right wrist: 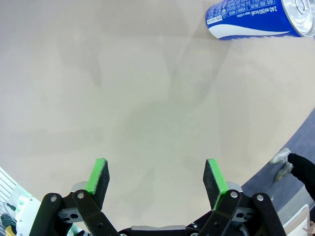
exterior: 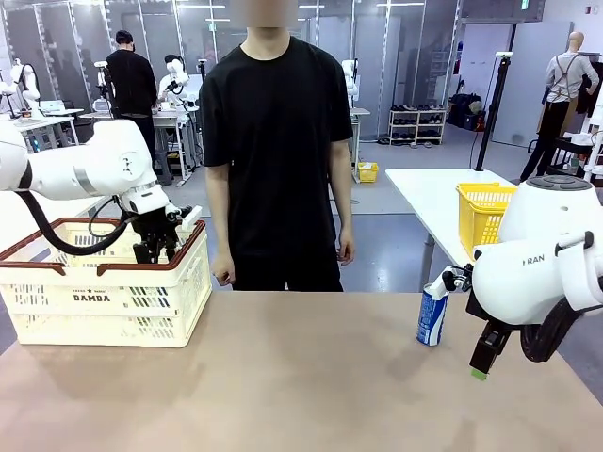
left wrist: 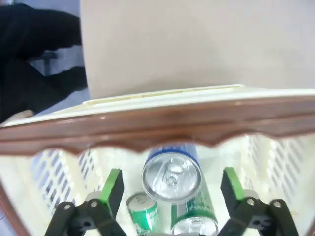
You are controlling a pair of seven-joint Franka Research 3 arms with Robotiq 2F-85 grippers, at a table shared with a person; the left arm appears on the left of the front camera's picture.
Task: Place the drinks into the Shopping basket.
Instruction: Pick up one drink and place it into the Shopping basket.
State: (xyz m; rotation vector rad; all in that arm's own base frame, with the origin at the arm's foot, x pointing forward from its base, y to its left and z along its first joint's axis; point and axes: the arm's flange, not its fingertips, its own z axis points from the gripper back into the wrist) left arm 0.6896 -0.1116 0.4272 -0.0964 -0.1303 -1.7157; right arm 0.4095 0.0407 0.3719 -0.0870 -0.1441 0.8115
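One blue can (exterior: 431, 316) stands on the table (exterior: 283, 377), and the right pincer (exterior: 481, 368) is the nearer one.
In the front view this can is upright at right of centre, just left of the right pincer, which is wide and empty; the basket (exterior: 94, 311) sits well apart at the left edge. The right wrist view puts the can in its upper right corner, off the line between the pads, so the pincer would likely have to swing that way. The left pincer (left wrist: 171, 173) is wide over the basket, holding nothing. Its wrist view looks inside: a second blue can (left wrist: 171, 162) sits between the pads without touching them, above two green cans (left wrist: 142, 212).
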